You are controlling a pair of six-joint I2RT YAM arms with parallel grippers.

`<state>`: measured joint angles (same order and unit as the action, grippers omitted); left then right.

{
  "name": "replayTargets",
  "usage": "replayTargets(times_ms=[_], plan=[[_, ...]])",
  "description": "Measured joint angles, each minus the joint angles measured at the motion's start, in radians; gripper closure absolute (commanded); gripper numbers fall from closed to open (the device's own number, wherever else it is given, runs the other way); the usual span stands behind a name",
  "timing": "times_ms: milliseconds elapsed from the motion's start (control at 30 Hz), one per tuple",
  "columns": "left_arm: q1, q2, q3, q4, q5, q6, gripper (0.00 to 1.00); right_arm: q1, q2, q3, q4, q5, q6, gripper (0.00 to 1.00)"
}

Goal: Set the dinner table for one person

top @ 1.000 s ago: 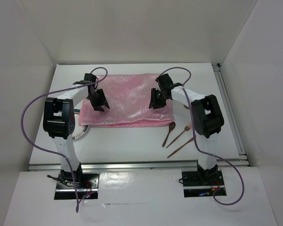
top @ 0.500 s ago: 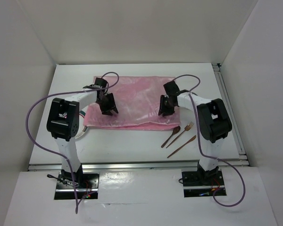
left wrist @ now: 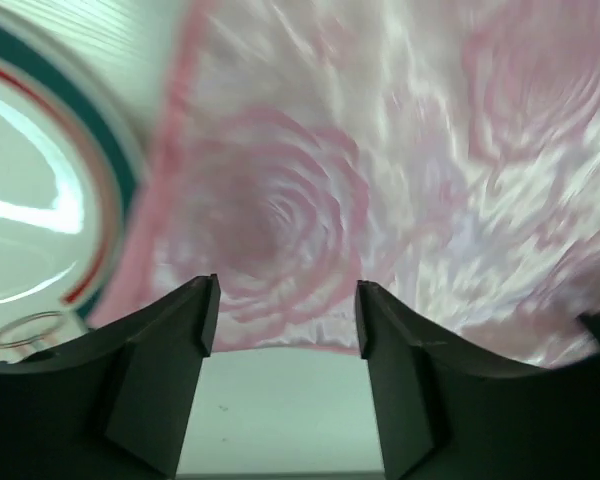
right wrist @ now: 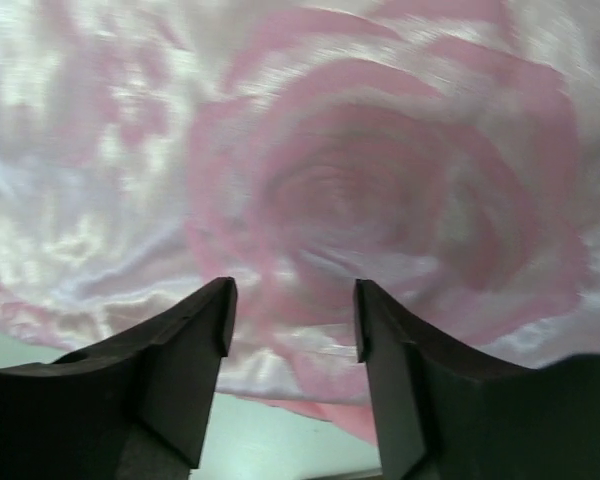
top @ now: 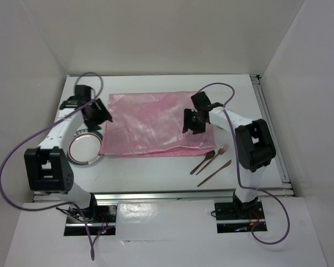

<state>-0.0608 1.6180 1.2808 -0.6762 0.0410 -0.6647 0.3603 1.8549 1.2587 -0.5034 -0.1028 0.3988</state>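
The white dinner table [top: 150, 175] carries a shiny pink rose-patterned cloth [top: 150, 122], spread flat across its middle. A plate [top: 83, 148] with a teal and red rim lies at the cloth's front left corner. A copper spoon [top: 202, 162], fork [top: 217, 154] and knife [top: 214, 173] lie at the front right. My left gripper [top: 100, 115] is open and empty over the cloth's left edge. Its wrist view shows the cloth [left wrist: 380, 150], the plate [left wrist: 30, 200] and bare table between the jaws. My right gripper [top: 190, 122] is open and empty above the cloth's right part [right wrist: 360, 170].
Silver rails run along the table's right edge [top: 270, 133] and front edge [top: 161, 194]. White walls close in the back and both sides. Purple cables loop from both arms.
My left arm swung out left, from over the cloth to its left edge. The cloth now lies slightly nearer the front, and the plate is uncovered. My right gripper shifted only slightly.
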Motion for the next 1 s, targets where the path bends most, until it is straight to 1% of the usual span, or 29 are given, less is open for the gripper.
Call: replayTargets(times_ms=[33, 67, 100, 133, 200, 267, 367, 500, 633, 767, 800, 900, 1000], plan=[[0.062, -0.045, -0.005, -0.003, -0.006, -0.008, 0.13, 0.014, 0.000, 0.018, 0.000, -0.005, -0.004, 0.32], [0.124, -0.087, -0.014, -0.006, -0.014, -0.019, 0.05, 0.029, 0.000, 0.035, 0.000, -0.010, -0.008, 0.30], [0.184, -0.124, -0.031, -0.007, -0.027, -0.027, 0.00, 0.044, -0.002, 0.050, 0.002, -0.016, -0.011, 0.27], [0.245, -0.159, -0.053, -0.011, -0.040, -0.043, 0.00, 0.059, -0.003, 0.061, 0.002, -0.021, -0.014, 0.23], [0.336, -0.218, -0.116, -0.026, -0.054, -0.069, 0.00, 0.080, -0.010, 0.073, 0.002, -0.035, -0.018, 0.20], [0.409, -0.270, -0.202, -0.044, -0.054, -0.097, 0.00, 0.099, -0.016, 0.078, 0.001, -0.047, -0.023, 0.18], [0.488, -0.333, -0.340, -0.074, -0.037, -0.132, 0.00, 0.111, -0.020, 0.078, 0.000, -0.060, -0.023, 0.17], [0.562, -0.393, -0.484, -0.090, 0.014, -0.155, 0.00, 0.111, -0.021, 0.078, 0.000, -0.072, -0.023, 0.15], [0.624, -0.396, -0.594, -0.041, 0.111, -0.154, 0.00, 0.111, -0.026, 0.078, 0.000, -0.076, -0.027, 0.15], [0.661, -0.362, -0.676, 0.035, 0.188, -0.174, 0.08, 0.111, -0.034, 0.078, -0.003, -0.075, -0.031, 0.14], [0.669, -0.352, -0.684, 0.053, 0.202, -0.180, 0.12, 0.111, -0.036, 0.078, -0.006, -0.070, -0.032, 0.14], [0.686, -0.338, -0.686, 0.108, 0.234, -0.204, 0.18, 0.106, -0.047, 0.078, -0.018, -0.061, -0.034, 0.13], [0.692, -0.330, -0.687, 0.156, 0.233, -0.212, 0.19, 0.100, -0.063, 0.078, -0.024, -0.055, -0.036, 0.13]])
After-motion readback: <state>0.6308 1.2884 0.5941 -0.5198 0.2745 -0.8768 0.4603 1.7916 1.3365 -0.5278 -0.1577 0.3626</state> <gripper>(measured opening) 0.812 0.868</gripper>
